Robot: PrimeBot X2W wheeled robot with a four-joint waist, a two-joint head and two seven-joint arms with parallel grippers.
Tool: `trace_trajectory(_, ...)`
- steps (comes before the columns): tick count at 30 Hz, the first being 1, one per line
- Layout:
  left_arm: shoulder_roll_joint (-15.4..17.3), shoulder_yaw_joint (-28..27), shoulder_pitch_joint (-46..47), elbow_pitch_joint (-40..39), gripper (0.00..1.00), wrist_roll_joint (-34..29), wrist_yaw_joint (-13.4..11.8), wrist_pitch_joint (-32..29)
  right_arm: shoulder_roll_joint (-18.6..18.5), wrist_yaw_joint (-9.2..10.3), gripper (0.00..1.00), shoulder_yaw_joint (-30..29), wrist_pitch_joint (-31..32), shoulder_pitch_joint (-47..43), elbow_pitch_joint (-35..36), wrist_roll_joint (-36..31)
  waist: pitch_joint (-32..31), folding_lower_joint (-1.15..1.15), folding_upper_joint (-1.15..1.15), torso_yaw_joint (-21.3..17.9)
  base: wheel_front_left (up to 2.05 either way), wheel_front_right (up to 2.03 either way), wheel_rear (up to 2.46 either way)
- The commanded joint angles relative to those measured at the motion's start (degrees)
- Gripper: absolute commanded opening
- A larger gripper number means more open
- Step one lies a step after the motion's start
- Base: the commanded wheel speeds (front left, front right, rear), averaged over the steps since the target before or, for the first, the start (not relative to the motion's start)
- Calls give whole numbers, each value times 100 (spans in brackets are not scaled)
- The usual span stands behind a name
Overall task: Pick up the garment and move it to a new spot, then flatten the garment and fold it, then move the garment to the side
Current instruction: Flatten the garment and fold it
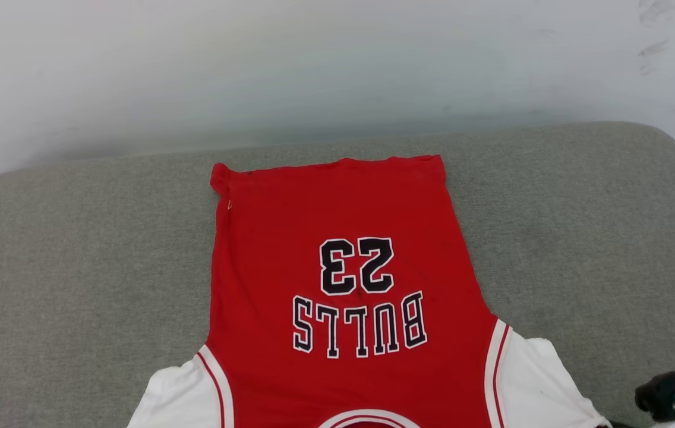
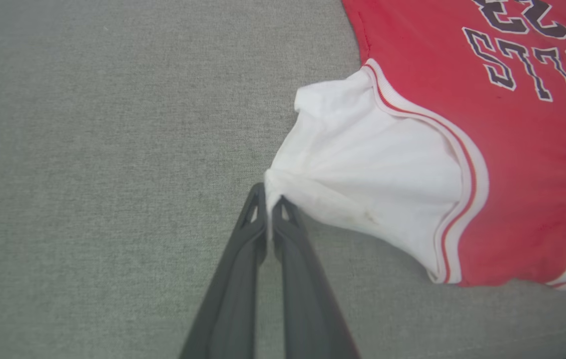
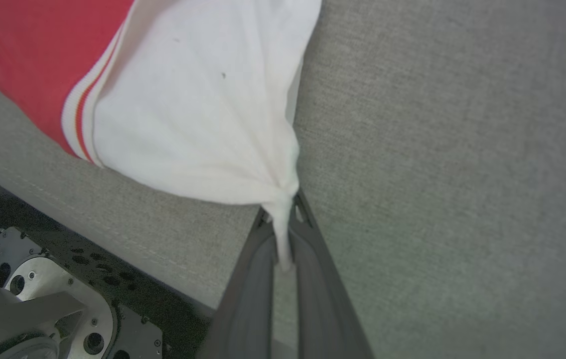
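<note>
Already we have the garment (image 1: 343,238) spread front-up on the grey cushion (image 1: 76,267), so flattening looks nearly done. Our left gripper (image 2: 269,203) is pinched on one white sleeve tip, the red body lying ahead and right of its fingers; our right gripper (image 3: 283,212) nips the other sleeve, the body ahead and left. Folding and moving aside remain, we judge.

The garment (image 1: 290,238): red body, white sleeves (image 2: 362,164), red-and-white striped trim (image 2: 467,164), black white-edged lettering (image 1: 358,324). The cushion (image 1: 76,267): plain grey-green weave. The wall (image 1: 254,59), upper frame: white.
</note>
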State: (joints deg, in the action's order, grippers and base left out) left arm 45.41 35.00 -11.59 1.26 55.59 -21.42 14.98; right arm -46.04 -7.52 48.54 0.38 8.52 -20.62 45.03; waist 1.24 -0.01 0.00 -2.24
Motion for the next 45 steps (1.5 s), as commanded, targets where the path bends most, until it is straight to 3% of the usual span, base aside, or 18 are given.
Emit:
trace_trajectory(1, -22, -13, 114, -38, 0, -63, -25, 29, 2, 6, 20, -168, 91, -49, 59, 1, 50, 1, 0, 48, 0, 0, 0)
trace_trajectory(2, -29, -8, 208, -72, 0, -122, -19, 29, 6, 6, 49, -404, 176, -3, 149, -6, 89, 1, 0, 75, 0, 0, 0)
trace_trajectory(3, -51, 4, 291, -108, 0, -169, -5, 29, 1, 6, 100, -620, 248, 78, 271, -36, 134, 1, 0, 96, 0, 0, 0)
trace_trajectory(9, -88, 49, 736, -334, 0, -424, -12, -3, -339, 5, 100, -1917, 946, 689, 1218, -275, 559, 1, 0, 220, 0, 0, 0)
trace_trajectory(15, -119, 64, 1205, -654, 0, -719, -61, -14, -277, 5, 100, -2869, 2001, 2150, 1924, -502, 1316, 1, 0, 462, 0, 0, 0)
trace_trajectory(19, -152, 124, 1589, -792, 0, -993, -59, -43, -316, 5, 100, -2533, 3399, 3402, 1961, -273, 1867, 1, 0, 704, 0, 0, 0)
trace_trajectory(20, -196, 160, 1774, -860, 0, -1098, -36, -46, -296, 5, 100, -2272, 4261, 4157, 1790, -73, 2123, 1, 0, 833, 0, 0, 0)
trace_trajectory(22, -235, 201, 1945, -938, 0, -1203, -12, -49, -206, 5, 100, -2047, 5004, 4813, 1526, 88, 2357, 1, 0, 973, 0, 0, 0)
trace_trajectory(27, -388, 265, 2326, -1115, 0, -1432, 41, -36, 86, 5, 100, -1666, 6315, 6149, 734, -57, 2893, 1, 0, 1330, 0, 0, 0)
trace_trajectory(35, -627, 390, 2819, -1435, 0, -1760, 132, -25, 607, 5, 100, -1554, 6985, 7000, -477, -765, 3568, 1, 0, 1821, 0, 0, 0)
trace_trajectory(45, -816, 408, 3068, -1512, 0, -1978, 116, -5, 758, 4, 100, -1373, 6925, 6231, -1093, -856, 3924, 1, 0, 2001, 0, 0, 0)
